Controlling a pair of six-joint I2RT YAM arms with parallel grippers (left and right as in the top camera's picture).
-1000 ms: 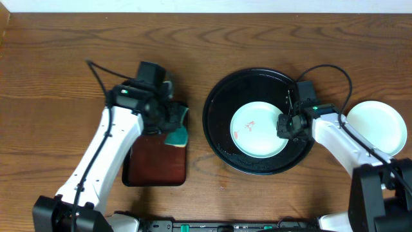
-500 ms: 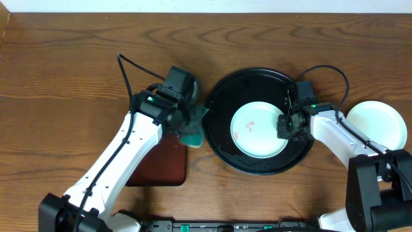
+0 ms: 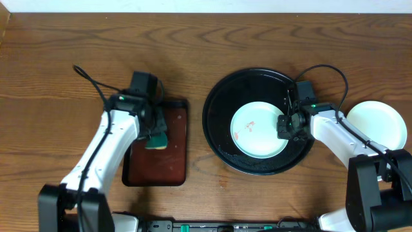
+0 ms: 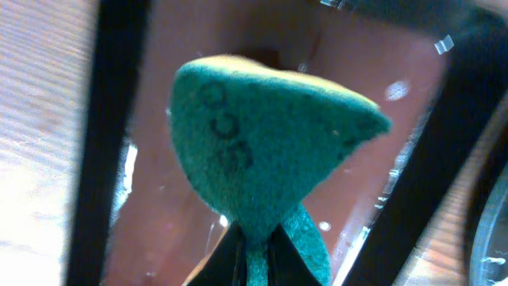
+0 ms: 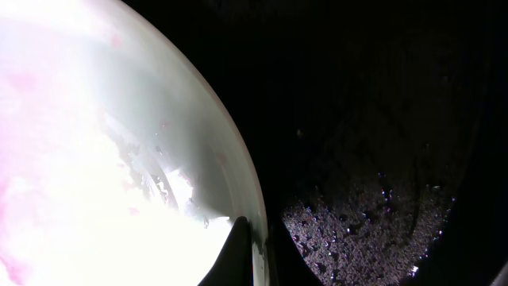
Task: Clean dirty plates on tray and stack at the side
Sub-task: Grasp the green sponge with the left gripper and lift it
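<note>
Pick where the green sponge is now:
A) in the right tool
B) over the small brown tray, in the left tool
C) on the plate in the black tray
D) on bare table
B: the left tool pinches the green sponge over the small brown tray, while the right tool grips the rim of the smeared plate on the black tray.

Both arms share one build: smooth white shells on the long links and black housings at the joints. The left arm [image 3: 103,151] has a small green light [image 3: 120,98] near its black wrist block, and a thin black cable [image 3: 89,78] loops out beside it. The right arm [image 3: 335,132] shows a second green light [image 3: 313,106], with a longer black cable [image 3: 325,66] arching above it. The left gripper [image 4: 252,256] ends in two thin dark fingers that taper to points.
</note>
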